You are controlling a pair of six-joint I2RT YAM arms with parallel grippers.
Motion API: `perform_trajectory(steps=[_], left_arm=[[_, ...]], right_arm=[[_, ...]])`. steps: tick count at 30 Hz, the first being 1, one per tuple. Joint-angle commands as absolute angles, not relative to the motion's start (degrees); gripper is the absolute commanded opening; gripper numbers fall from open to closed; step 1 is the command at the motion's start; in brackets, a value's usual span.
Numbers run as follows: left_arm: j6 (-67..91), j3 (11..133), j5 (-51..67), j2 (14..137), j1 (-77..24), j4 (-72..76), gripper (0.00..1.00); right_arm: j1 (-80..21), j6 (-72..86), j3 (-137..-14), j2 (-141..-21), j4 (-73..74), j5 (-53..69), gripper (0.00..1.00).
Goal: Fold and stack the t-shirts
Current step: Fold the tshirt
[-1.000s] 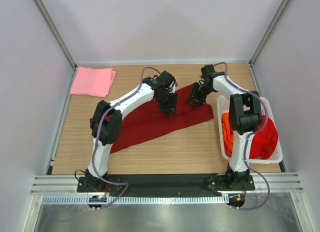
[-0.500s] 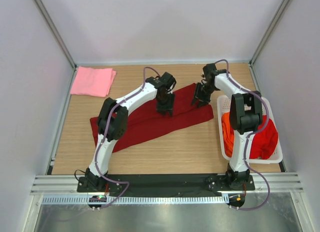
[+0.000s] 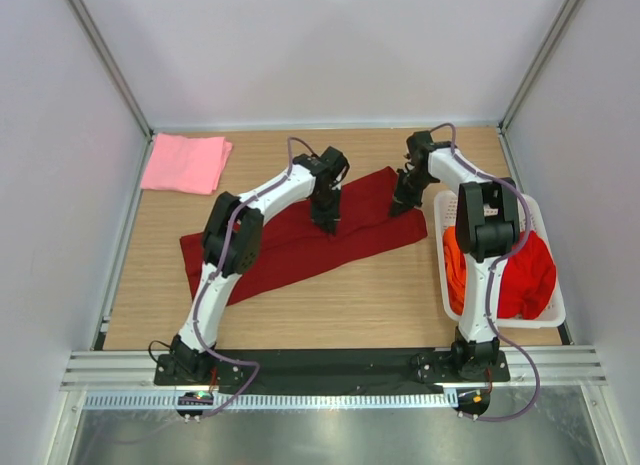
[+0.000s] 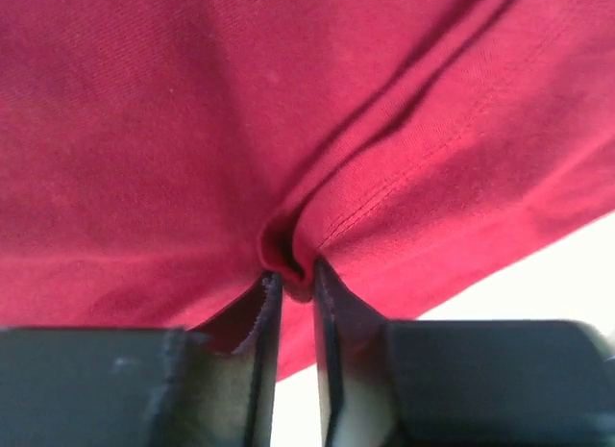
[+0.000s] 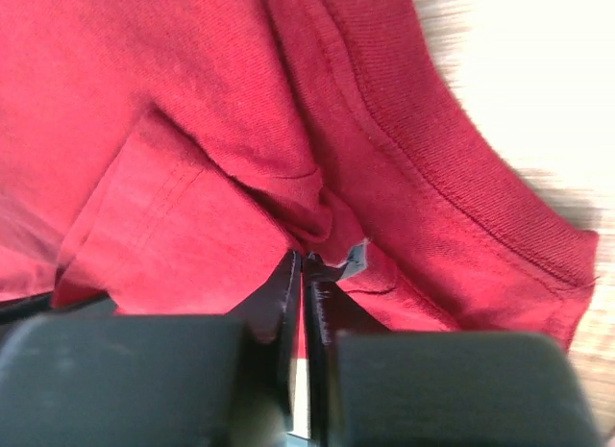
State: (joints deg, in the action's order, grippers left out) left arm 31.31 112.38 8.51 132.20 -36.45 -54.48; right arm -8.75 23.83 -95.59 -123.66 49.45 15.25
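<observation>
Left gripper [image 4: 293, 274] and right gripper [image 5: 306, 260], both spread a sec ago, now pinch shut on the maroon t-shirt [image 3: 290, 250] lying across mid-table: left nips a raised pleat around the middle of its width, right bites cloth by a ribbed band at the right end (pink t-shirt [image 3: 185, 163] sits folded, far-left corner). Grab for the next fold looks set, lift prob. next

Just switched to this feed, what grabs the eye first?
The maroon t-shirt sprawled across the middle of the table, with the left gripper and right gripper each pinching a fold of it. Then the folded pink t-shirt in the far left corner, and the white basket on the right holding orange cloth and red cloth.
</observation>
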Motion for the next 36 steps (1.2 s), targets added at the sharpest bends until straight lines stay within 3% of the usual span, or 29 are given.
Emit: perform_trajectory(steps=[1, 4, 12, 16, 24, 32, 36], left_arm=[[31.0, 114.8, 7.6, 133.7, -36.1, -57.0, 0.11], [30.7, 114.0, 6.5, 134.3, -36.2, -57.7, 0.0], [29.4, 113.1, 5.4, 134.4, -36.1, -58.6, 0.02], [29.0, 112.8, 6.9, 131.3, -36.1, -58.2, 0.35], [27.5, 115.0, 10.2, 122.4, -35.9, -59.5, 0.59], [25.8, 113.5, 4.7, 110.9, -33.5, -62.4, 0.62], [24.8, 107.2, 0.8, 104.0, -31.1, -60.8, 0.62]], right_arm=[[-8.5, 23.4, -98.6, -123.9, 49.2, 11.9, 0.01], [-8.5, 22.9, -99.2, -123.8, 50.7, 8.3, 0.01], [-8.5, 21.8, -99.0, -124.3, 53.0, 6.3, 0.01], [-8.8, 21.4, -101.0, -123.5, 54.1, 6.6, 0.03], [-10.7, 23.9, -106.9, -121.3, 58.2, 2.3, 0.47], [-17.7, 39.0, -107.8, -119.8, 60.6, -6.4, 0.75], [-22.1, 49.9, -107.3, -121.3, 62.2, -8.9, 0.81]])
